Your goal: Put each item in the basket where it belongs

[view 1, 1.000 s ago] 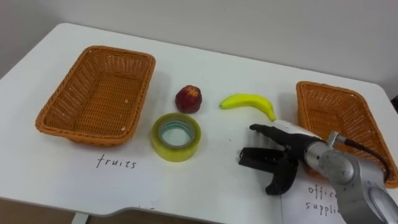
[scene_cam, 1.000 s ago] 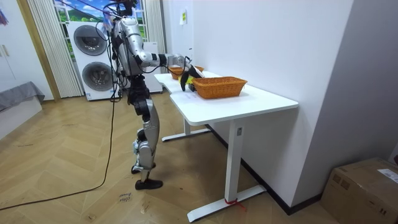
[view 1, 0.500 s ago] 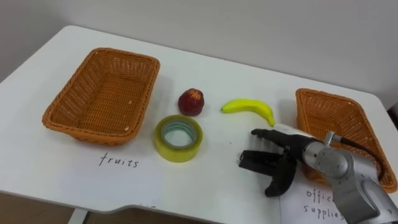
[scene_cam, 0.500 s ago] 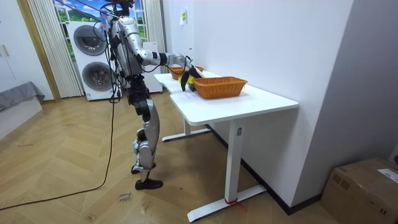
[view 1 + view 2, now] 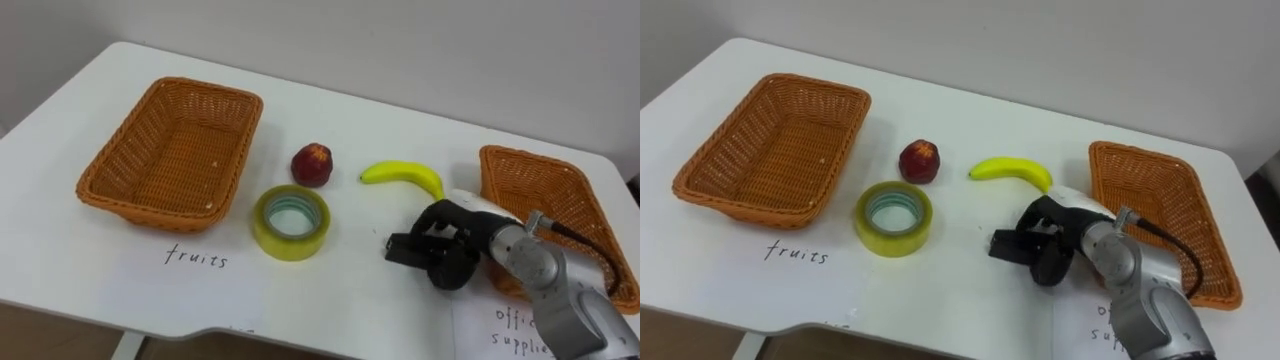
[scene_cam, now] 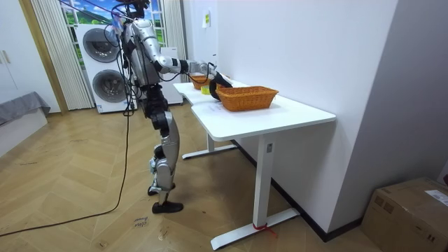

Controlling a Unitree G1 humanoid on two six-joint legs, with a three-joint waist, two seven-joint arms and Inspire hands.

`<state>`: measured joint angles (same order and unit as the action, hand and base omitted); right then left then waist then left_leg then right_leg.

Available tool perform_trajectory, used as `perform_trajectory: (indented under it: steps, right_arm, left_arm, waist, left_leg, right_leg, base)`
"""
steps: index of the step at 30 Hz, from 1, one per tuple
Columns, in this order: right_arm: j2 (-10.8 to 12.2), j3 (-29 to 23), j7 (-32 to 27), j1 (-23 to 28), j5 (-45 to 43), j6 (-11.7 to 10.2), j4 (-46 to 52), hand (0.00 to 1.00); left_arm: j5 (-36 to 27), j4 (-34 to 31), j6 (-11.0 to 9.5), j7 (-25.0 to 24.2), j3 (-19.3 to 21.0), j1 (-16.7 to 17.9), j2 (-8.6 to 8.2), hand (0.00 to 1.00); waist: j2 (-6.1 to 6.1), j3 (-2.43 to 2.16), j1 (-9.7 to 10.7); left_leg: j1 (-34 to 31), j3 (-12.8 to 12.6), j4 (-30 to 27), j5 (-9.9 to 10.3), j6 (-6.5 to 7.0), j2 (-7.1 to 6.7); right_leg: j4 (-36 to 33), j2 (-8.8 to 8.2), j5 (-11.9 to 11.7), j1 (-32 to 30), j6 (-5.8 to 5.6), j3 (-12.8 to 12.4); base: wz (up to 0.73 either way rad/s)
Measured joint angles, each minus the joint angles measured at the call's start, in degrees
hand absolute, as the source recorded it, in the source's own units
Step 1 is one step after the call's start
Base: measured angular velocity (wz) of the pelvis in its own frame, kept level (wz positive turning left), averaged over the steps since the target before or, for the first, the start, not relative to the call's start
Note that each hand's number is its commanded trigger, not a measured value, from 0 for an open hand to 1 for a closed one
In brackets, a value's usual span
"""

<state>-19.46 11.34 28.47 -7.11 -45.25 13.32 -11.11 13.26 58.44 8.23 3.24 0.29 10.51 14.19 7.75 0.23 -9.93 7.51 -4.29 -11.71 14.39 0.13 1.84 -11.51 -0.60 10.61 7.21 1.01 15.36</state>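
My right hand (image 5: 457, 247) rests on the white table (image 5: 350, 300) just below the banana, fingers curled round a small black office item (image 5: 399, 250) that sticks out to its left. A yellow banana (image 5: 403, 176) lies just beyond the hand. A red apple (image 5: 313, 164) sits mid-table, with a yellow tape roll (image 5: 290, 221) in front of it. The left wicker basket (image 5: 102, 187) is empty. The right wicker basket (image 5: 503, 165) stands close behind my forearm. In the room view I stand at the table's long front side with the right arm reaching over it.
Handwritten paper labels lie in front of each basket, one (image 5: 196, 258) at the left and one (image 5: 520, 325) under my forearm. The table's front edge (image 5: 230, 330) runs close below the tape roll. A wall backs the table's far side.
My right hand's fingers, spread above the black item before, have curled down and closed round it. The camera has shifted slightly.
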Motion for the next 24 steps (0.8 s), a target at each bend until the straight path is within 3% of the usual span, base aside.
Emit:
perform_trajectory:
  steps: [18, 24]
  right_arm:
    - [-0.1, 1.1, -1.6, -0.7, -0.2, 0.6, -0.3, 1.00]
    - [-0.5, 0.9, -2.1, 1.7, -0.3, 0.6, 4.0, 1.00]
  left_arm:
    - [1.3, 0.0, 0.4, 0.1, -1.0, -0.2, 0.09, 0.00]
    - [1.1, 0.0, 0.6, 0.1, -1.6, -0.2, 0.04, 0.00]
  waist:
    - [-0.10, -0.08, 0.0]
    - [-0.28, -0.23, 0.1]
  left_leg:
    - [-0.2, 0.5, 0.1, 0.0, 0.01, -0.12]
    - [-1.2, 0.5, -0.1, 0.0, 0.01, -0.13]
  right_leg:
    - [0.1, -0.04, 0.0, 0.0, 0.00, 0.4]
    - [0.1, -0.04, 0.0, -0.9, 0.00, 0.4]
  base:
    - [0.01]
    - [0.00]
